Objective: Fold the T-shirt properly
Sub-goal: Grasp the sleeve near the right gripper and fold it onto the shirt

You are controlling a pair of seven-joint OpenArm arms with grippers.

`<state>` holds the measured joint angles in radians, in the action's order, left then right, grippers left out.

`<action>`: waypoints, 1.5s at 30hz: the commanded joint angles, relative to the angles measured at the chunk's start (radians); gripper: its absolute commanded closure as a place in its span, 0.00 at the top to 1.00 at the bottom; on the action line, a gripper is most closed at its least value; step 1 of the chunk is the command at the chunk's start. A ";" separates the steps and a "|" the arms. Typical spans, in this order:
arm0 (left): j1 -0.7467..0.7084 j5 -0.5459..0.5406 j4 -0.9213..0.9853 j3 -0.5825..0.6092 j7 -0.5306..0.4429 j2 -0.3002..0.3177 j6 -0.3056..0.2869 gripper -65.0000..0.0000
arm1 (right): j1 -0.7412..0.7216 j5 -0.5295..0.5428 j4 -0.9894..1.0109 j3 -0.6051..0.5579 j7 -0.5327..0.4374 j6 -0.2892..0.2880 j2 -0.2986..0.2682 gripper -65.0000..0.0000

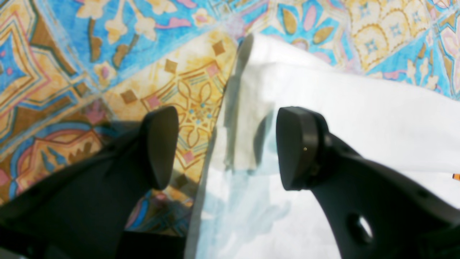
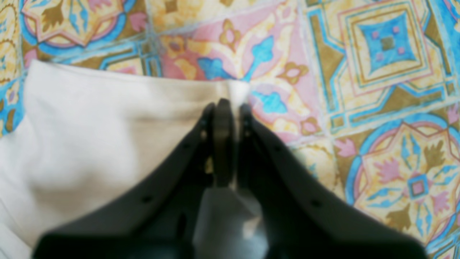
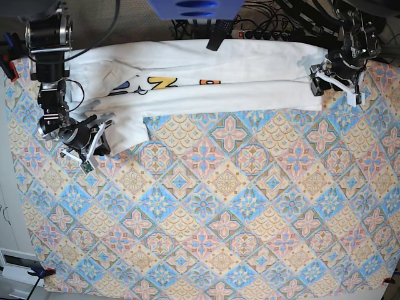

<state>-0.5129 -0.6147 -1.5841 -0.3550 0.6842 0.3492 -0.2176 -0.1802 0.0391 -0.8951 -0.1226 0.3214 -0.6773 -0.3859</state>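
T-shirt (image 3: 225,87): lies spread sideways along the far edge of the patterned tablecloth (image 3: 206,206), already doubled lengthwise into a long white band; coloured print peeks out near its sleeve end, toward the right arm.
Right gripper (image 2: 230,108): pressed together on a corner of the T-shirt's white fabric, at the sleeve end; in the base view it sits at the cloth's near-side flap.
Left gripper (image 1: 226,147): spread wide, straddling the T-shirt's edge at the opposite, hem end; one finger is over the tablecloth, the other over the white cloth, nothing pinched.
Step in hand, as I judge it: folding or straightening the sleeve-end flap with the right gripper alone; only one end is held.
Risk, uneven lift: if the right gripper rises while the left gripper holds nothing, the T-shirt drags and skews, and the doubled band slides apart.
Risk, thin bite: the right gripper holds close to the very corner; the fabric may slip out under tension, or only the top layer may come up.
Risk, missed layers: the left gripper sits across a stacked edge; closing too high may catch one ply and leave the lower one on the tablecloth.
Risk, tablecloth: the finger outside the T-shirt's edge may pinch the tablecloth together with the shirt.
Hidden: how many layers the right gripper holds cannot be told.
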 commanded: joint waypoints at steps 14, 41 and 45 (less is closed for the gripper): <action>-0.002 -0.012 -0.019 -0.006 -0.017 0.015 -0.004 0.65 | 0.264 -0.015 -0.474 0.199 0.155 -0.021 -0.009 0.00; 0.000 -0.012 -0.019 -0.006 -0.019 0.015 -0.004 0.65 | 0.755 -0.015 -1.004 0.323 0.344 -0.021 -0.003 0.00; 0.000 -0.012 -0.019 -0.006 -0.019 0.015 -0.004 0.65 | 0.753 -0.017 -1.004 0.323 0.457 -0.021 -0.003 0.00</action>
<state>-0.5129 -0.6216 -1.5841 -0.3550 0.6830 0.3496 -0.2173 0.5713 0.0132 -1.8805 0.1944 0.7925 -0.7025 -0.3744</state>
